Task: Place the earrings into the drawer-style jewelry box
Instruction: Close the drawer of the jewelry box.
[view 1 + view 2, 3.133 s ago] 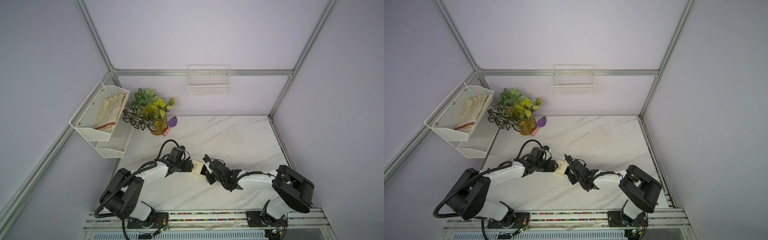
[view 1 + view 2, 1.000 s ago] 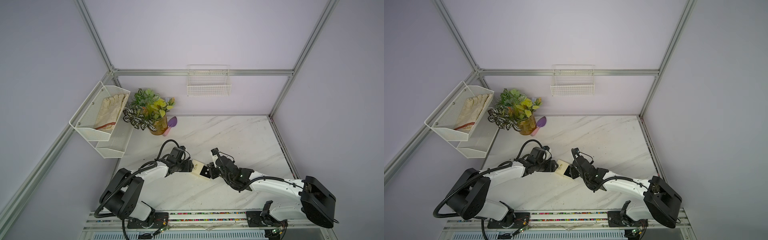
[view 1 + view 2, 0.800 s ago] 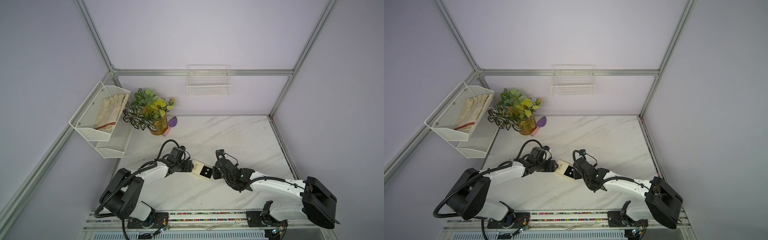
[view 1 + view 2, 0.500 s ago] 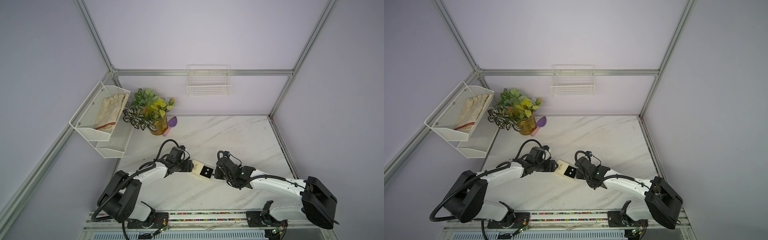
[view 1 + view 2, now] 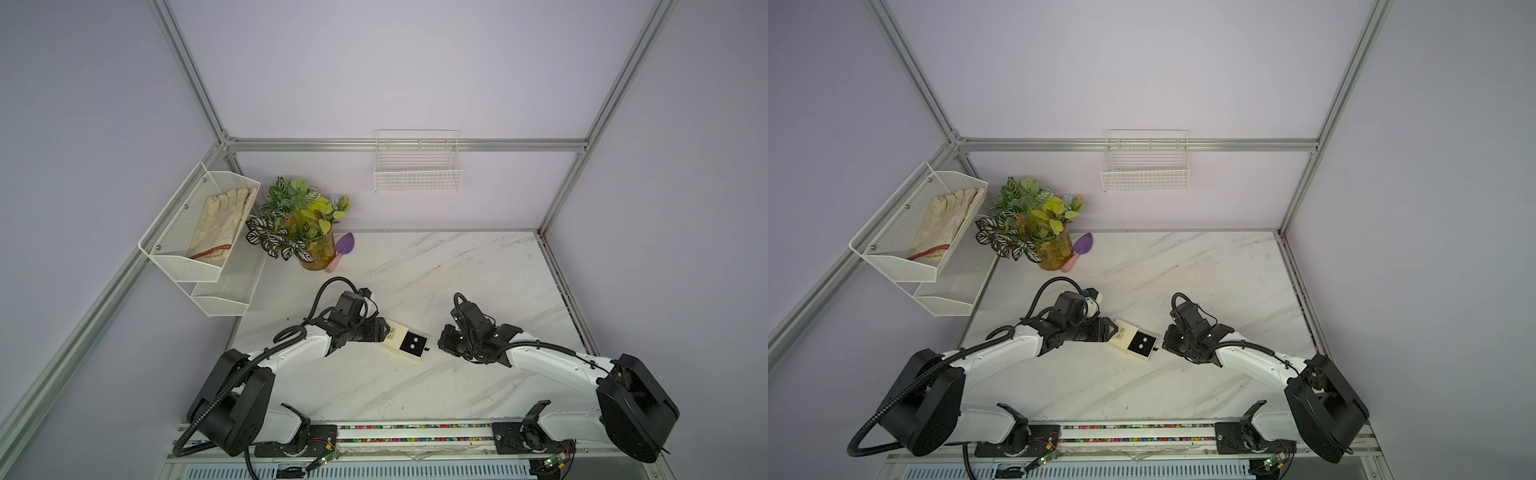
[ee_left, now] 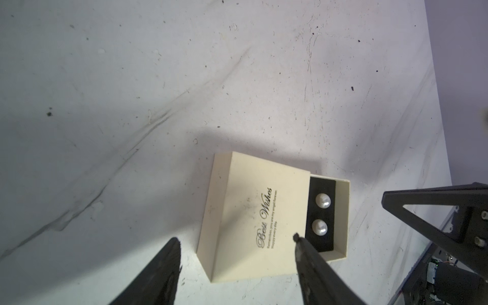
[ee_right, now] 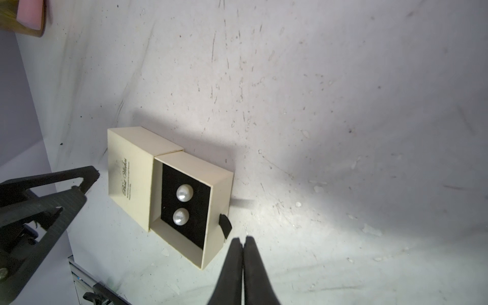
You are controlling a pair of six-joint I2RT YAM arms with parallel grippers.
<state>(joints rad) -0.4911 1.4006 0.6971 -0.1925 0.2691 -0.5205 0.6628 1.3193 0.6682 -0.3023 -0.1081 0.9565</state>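
— From overhead, what do you get?

— In both top views the drawer-style jewelry box (image 5: 397,336) lies on the marble table (image 5: 478,270) between the two arms, opened toward the right arm. The earrings (image 5: 410,341) are only two pale dots inside it. You can't read either pair of jaws from up there.

— And the wrist cameras?

— The right wrist view shows them properly: two pearly studs side by side on the black lining (image 7: 190,227) of the tray (image 7: 219,190), which stands partly out. A black pull tab (image 7: 225,224) sticks out of the tray's front. The left wrist view hides that tab, but it alone lets you read the script lettering (image 6: 265,216) on the sleeve (image 6: 237,190).

— The jaws?

— The right gripper (image 7: 243,239) has its fingers pressed tight together with nothing between them, tips just beside the tab and clear of it. The left gripper (image 6: 235,238) stands spread apart at the sleeve's closed end. In its own view the box's near corner sits between the fingers. The right wrist view shows a sliver of table between fingertip and sleeve, so it grips nothing
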